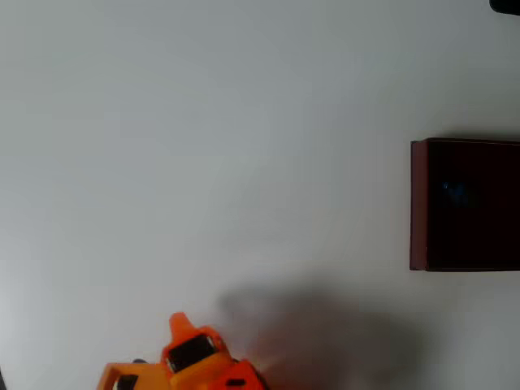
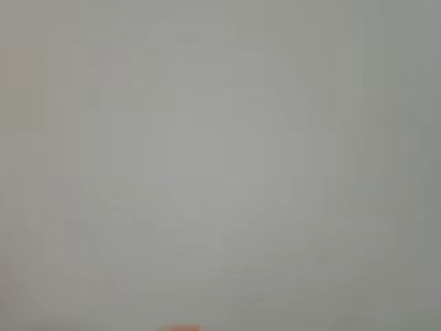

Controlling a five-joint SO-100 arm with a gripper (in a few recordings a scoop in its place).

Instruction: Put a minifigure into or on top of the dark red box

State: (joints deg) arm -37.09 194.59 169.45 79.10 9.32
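The dark red box (image 1: 418, 203) lies at the right edge of the overhead view, with maroon walls and a near-black interior. A small, faint bluish blur (image 1: 455, 192) shows inside it, which looks like the minifigure, though it is too dim to be sure. My orange gripper (image 1: 180, 325) pokes in at the bottom edge, far to the left of the box and well apart from it. Its fingers are not distinct enough to tell open from shut. In the wrist view an orange sliver of a fingertip (image 2: 182, 328) touches the bottom edge over blurred white table.
The white table (image 1: 203, 146) stretches between arm and box. The arm's shadow (image 1: 325, 333) falls to the right of the gripper. A dark object (image 1: 508, 5) clips the top right corner.
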